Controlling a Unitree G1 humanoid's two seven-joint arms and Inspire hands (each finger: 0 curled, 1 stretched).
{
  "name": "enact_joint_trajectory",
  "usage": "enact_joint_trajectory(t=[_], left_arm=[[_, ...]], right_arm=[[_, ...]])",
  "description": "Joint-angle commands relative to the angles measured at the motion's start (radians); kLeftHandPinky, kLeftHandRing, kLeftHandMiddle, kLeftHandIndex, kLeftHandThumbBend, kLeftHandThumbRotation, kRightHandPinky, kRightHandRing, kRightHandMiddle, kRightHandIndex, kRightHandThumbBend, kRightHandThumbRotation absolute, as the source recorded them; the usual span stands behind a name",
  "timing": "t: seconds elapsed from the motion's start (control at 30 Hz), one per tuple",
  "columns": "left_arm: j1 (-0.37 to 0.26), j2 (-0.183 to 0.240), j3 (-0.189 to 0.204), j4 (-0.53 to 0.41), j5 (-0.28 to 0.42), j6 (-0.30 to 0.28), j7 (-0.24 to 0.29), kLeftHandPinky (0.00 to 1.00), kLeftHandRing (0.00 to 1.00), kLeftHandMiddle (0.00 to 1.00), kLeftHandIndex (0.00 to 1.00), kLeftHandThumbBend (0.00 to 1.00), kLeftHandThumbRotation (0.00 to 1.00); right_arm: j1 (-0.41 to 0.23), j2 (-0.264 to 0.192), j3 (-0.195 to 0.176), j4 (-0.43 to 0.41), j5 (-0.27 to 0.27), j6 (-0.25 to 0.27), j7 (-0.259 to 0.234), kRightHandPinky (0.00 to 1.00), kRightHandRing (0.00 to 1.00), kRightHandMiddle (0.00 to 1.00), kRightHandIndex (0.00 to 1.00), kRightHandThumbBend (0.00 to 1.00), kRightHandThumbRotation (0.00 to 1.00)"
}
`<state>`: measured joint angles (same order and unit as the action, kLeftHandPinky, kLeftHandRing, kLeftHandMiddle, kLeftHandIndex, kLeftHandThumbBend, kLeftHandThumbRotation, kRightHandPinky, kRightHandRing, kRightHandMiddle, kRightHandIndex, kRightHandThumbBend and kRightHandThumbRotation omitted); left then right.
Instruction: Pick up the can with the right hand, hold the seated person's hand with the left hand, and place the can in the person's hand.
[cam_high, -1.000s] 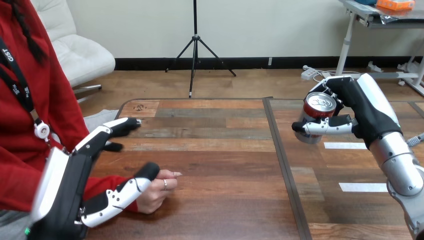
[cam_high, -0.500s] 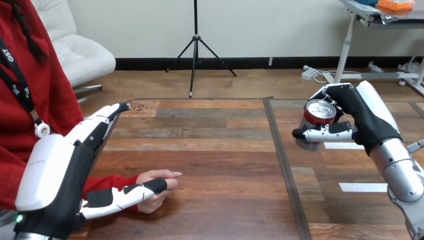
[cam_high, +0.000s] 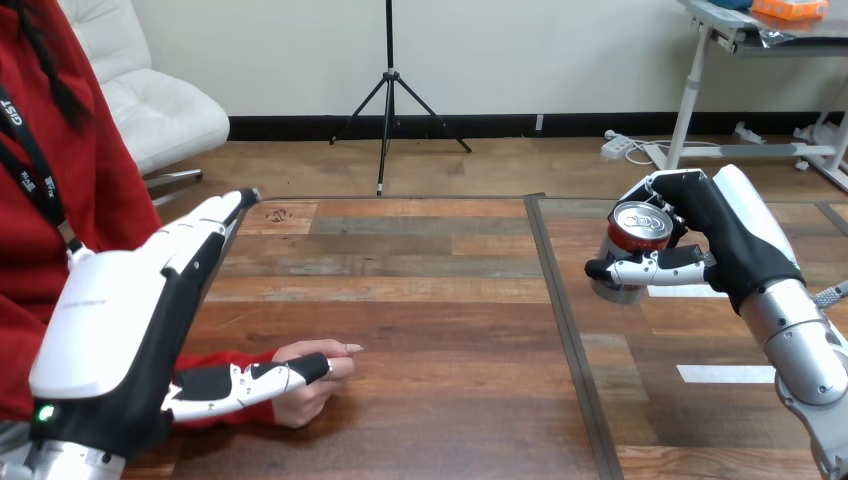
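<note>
Left hand (cam_high: 110, 330) has turned back-up since the earlier frame, fingers now straight, thumb held in the air above the person's hand (cam_high: 305, 400) on the counter (cam_high: 430, 300). Right hand (cam_high: 735, 245) grips the can (cam_high: 630, 245) aloft, well apart. Risk: the person's hand lies curled and ungrasped, so a delivered can could topple.

Robot lab or test setup, by the look: machine right hand (cam_high: 735, 240) over a wooden plank table (cam_high: 420, 270), two tops joined at a dark seam (cam_high: 560, 310), white tape strips (cam_high: 725, 374) stuck on the right top.
</note>
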<state>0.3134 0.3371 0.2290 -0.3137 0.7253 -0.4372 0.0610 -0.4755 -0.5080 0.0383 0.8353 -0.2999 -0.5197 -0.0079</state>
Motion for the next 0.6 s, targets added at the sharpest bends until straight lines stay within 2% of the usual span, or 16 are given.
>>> enact_joint_trajectory(t=[0.0, 0.17, 0.3, 0.57], left_arm=[[-0.063, 0.039, -0.019, 0.021, 0.035, 0.012, 0.028, 0.71, 0.86, 0.90, 0.90, 1.00, 0.51], [-0.076, 0.068, -0.037, 0.039, 0.055, 0.027, 0.004, 0.70, 0.87, 0.91, 0.91, 1.00, 0.52], [-0.089, 0.084, -0.053, 0.065, 0.062, 0.031, 0.008, 0.70, 0.86, 0.91, 0.91, 1.00, 0.50], [-0.119, 0.135, -0.093, 0.109, 0.094, 0.062, -0.034, 0.73, 0.87, 0.90, 0.91, 1.00, 0.49]], right_arm=[[-0.072, 0.000, -0.019, -0.011, 0.028, -0.030, -0.004, 0.36, 0.39, 0.43, 0.45, 0.75, 0.00], [-0.073, 0.001, -0.017, -0.013, 0.030, -0.025, -0.005, 0.37, 0.39, 0.43, 0.45, 0.75, 0.00], [-0.075, -0.001, -0.013, -0.013, 0.023, -0.027, -0.010, 0.37, 0.39, 0.43, 0.45, 0.75, 0.00], [-0.077, 0.002, -0.014, -0.009, 0.030, -0.028, -0.004, 0.37, 0.40, 0.43, 0.45, 0.74, 0.00]])
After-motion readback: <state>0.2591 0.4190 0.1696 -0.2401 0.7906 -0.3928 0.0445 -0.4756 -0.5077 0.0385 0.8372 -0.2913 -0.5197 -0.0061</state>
